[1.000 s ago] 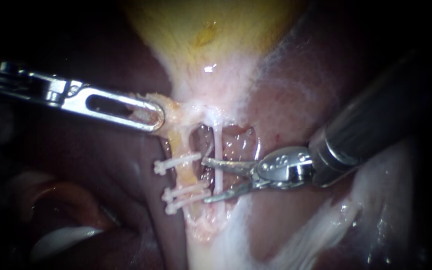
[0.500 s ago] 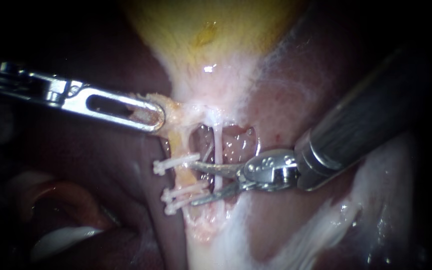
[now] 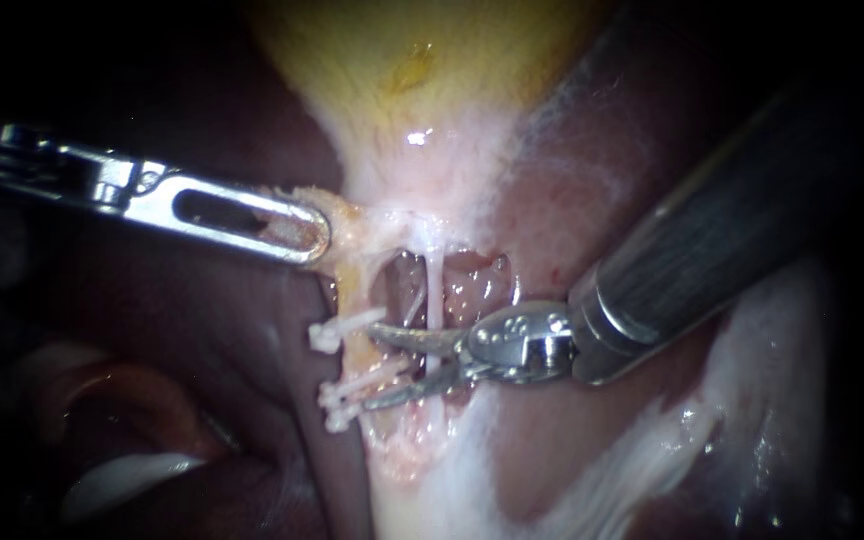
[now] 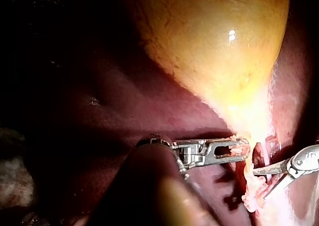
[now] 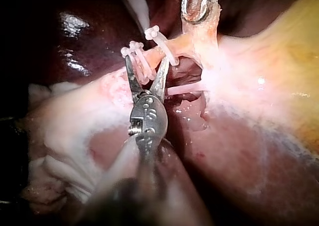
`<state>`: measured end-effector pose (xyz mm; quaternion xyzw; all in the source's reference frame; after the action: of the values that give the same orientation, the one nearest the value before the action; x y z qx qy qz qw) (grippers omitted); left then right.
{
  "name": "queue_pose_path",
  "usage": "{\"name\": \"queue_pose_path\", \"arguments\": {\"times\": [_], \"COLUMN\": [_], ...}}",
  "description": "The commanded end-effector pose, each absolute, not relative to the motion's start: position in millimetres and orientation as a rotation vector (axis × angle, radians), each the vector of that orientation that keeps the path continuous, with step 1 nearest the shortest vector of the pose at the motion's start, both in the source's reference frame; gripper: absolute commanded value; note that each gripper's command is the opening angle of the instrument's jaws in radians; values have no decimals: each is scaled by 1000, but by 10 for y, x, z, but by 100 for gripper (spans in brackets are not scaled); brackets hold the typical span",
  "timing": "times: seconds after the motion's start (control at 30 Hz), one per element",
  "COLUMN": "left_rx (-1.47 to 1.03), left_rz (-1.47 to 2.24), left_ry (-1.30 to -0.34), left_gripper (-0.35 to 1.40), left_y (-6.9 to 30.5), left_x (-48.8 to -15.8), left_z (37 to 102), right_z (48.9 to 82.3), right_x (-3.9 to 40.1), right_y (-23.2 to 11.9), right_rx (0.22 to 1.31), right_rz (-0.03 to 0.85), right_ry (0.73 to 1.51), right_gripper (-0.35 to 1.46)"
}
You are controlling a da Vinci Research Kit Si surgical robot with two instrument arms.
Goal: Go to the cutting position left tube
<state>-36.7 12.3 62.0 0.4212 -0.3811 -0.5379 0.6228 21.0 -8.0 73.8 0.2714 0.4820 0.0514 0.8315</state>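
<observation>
left instrument [image 3: 304, 232]: slim silver shaft with one long slotted jaw showing, came in from the left edge, nearly level. Jaws were clenched on the tissue fold. Same grasp showed in its own wrist view [image 4: 241, 150] and ahead of the other instrument in the right wrist view [image 5: 198, 9].
liver [image 3: 202, 340]: dark red-brown, smooth, lay under and around everything.
tissue fold [image 3: 347, 225]: pale orange ragged flap at the gallbladder's neck, pinched in the left jaws.
clips: three small white plastic clips lay across the left tube. A single upper one [image 3: 344, 328], then a lower pair [image 3: 352, 395] close together.
left tube [image 3: 359, 358]: yellowish-tan stubby tube, ran down from the tissue fold. Its bare stretch sat between the single clip and the pair, also seen in the right wrist view [image 5: 152, 54].
gallbladder [image 3: 422, 70]: glossy yellow sac above the tubes, narrowing down to the neck.
right tube [image 3: 434, 295]: thin white strand just right of the left tube, upright, crossed the gap between the blades near their hinge.
right instrument [image 3: 377, 365]: thick dark shaft, silver hinge, two thin curved blades, came in from the upper right. Blades were parted, gripping nothing. One tip lay by the single clip, the other by the pair, with the left tube's bare stretch in the gap. Could not tell if the tips touched it.
</observation>
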Motion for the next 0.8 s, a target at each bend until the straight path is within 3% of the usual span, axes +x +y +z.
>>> {"name": "queue_pose_path", "arguments": {"times": [0.03,0.23,0.8], "left_rx": [967,967,967], "left_rz": [-1235,-1236,-1236], "left_ry": [-875,-875,-875], "left_gripper": [-35,-35,-35], "left_y": [123,123,123], "left_x": [-367,-367,-367], "left_z": [620,620,620], "right_z": [738,740,743], "right_x": [211,218,235], "right_y": [-79,-79,-72], "right_rx": [578,603,735], "right_rz": [113,114,230], "right_ry": [1025,1033,1090], "right_gripper": [141,141,141]}}
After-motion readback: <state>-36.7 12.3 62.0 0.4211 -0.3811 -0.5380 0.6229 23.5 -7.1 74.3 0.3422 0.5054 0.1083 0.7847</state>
